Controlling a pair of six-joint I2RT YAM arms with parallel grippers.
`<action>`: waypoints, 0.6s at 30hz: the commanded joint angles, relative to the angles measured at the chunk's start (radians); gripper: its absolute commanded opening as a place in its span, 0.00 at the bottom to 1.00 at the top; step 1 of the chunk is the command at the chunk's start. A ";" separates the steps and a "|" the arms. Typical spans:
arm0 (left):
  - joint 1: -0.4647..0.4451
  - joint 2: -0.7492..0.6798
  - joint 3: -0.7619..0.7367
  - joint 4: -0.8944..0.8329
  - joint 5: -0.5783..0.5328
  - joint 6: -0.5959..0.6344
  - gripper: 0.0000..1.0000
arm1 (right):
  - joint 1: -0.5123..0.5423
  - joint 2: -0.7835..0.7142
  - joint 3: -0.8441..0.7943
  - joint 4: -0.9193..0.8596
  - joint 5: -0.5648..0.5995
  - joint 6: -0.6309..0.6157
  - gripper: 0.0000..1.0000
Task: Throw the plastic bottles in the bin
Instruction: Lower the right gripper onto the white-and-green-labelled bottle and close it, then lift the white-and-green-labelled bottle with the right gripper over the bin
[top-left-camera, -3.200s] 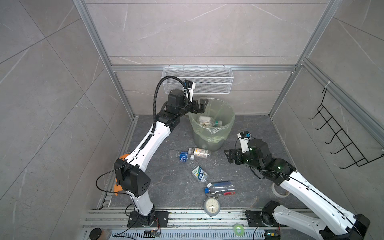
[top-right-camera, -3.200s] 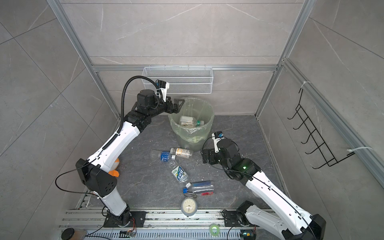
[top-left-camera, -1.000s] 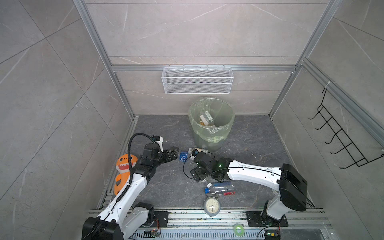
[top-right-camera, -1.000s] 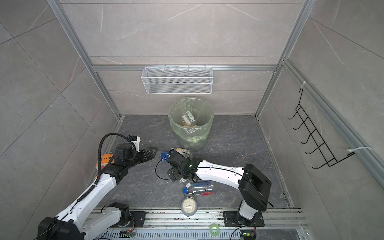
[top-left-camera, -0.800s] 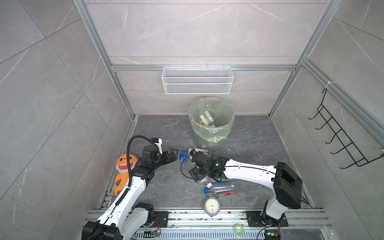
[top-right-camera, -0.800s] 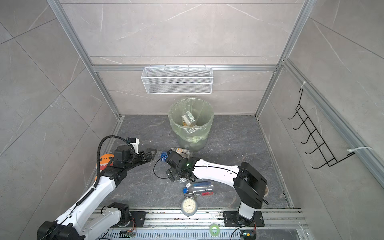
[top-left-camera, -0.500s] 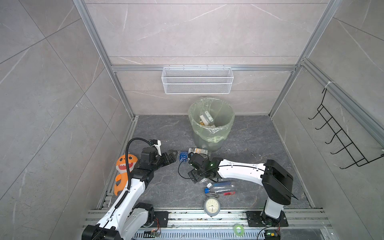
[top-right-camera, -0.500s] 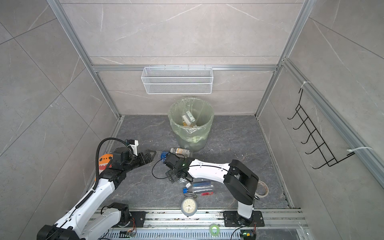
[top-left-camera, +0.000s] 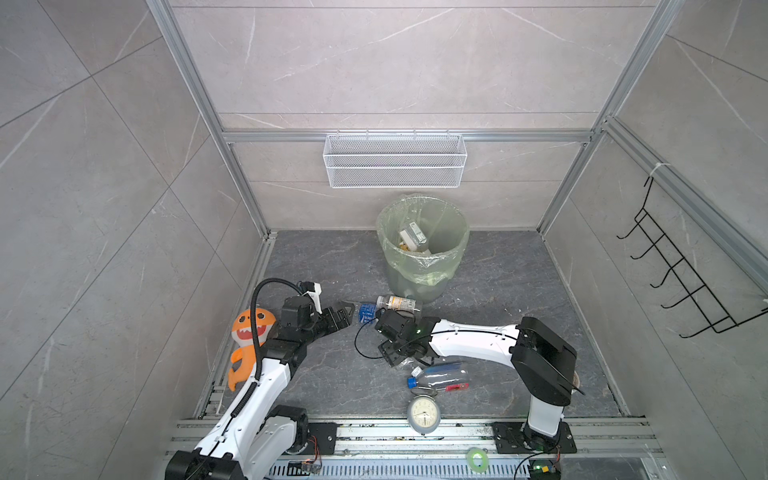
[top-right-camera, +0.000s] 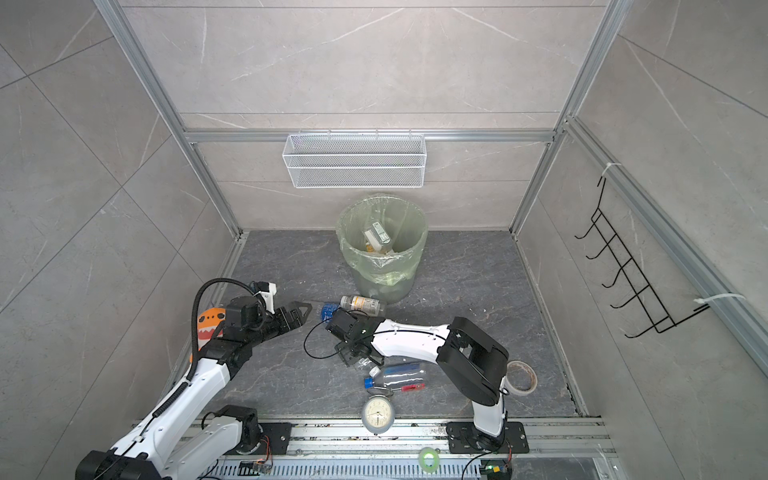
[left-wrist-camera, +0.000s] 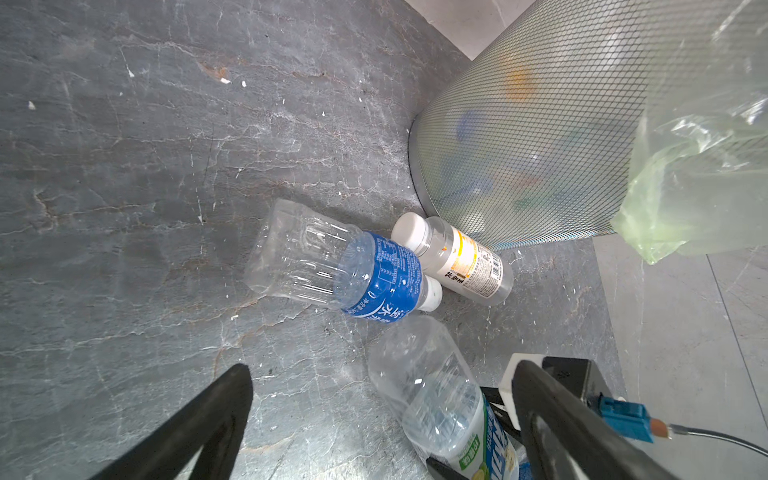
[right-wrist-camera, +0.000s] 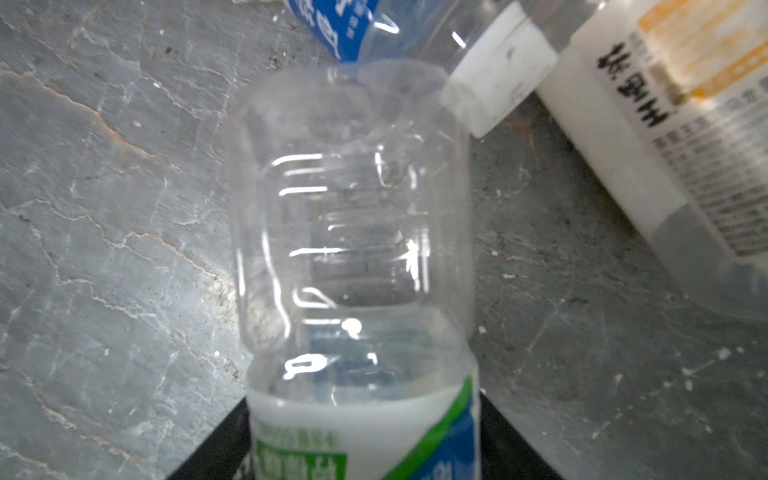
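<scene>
My right gripper (right-wrist-camera: 361, 440) is shut on a clear bottle with a green and white label (right-wrist-camera: 353, 232), its black fingers against both sides of the label; in both top views it (top-left-camera: 395, 357) (top-right-camera: 353, 355) covers that bottle on the floor. A blue-labelled bottle (left-wrist-camera: 374, 278) (top-left-camera: 366, 312) and a white bottle with an orange label (left-wrist-camera: 461, 259) (top-left-camera: 397, 302) lie at the foot of the bin (top-left-camera: 419, 274) (left-wrist-camera: 540, 124). My left gripper (left-wrist-camera: 382, 372) (top-left-camera: 347, 313) is open, just short of the blue-labelled bottle. A blue-capped clear bottle (top-left-camera: 440, 374) lies nearer the front.
An alarm clock (top-left-camera: 424, 413) stands at the front rail beside a red pen-like thing (top-left-camera: 457, 387). An orange plush shark (top-left-camera: 251, 332) lies by the left arm. A tape roll (top-right-camera: 519, 376) sits behind the right arm. A wire mesh basket (top-left-camera: 395, 162) hangs above the bin.
My right gripper's jaws have closed onto the green-labelled bottle. The left gripper has barely moved near the blue-labelled bottle and stays open.
</scene>
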 joint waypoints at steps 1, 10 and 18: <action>0.005 -0.003 0.002 0.022 0.030 -0.014 1.00 | -0.003 -0.019 -0.032 0.027 -0.015 0.011 0.62; 0.005 0.019 -0.012 0.040 0.034 -0.015 1.00 | 0.001 -0.149 -0.105 0.116 -0.006 -0.025 0.55; 0.005 0.024 -0.009 0.046 0.049 -0.009 1.00 | 0.007 -0.266 -0.155 0.153 0.019 -0.061 0.56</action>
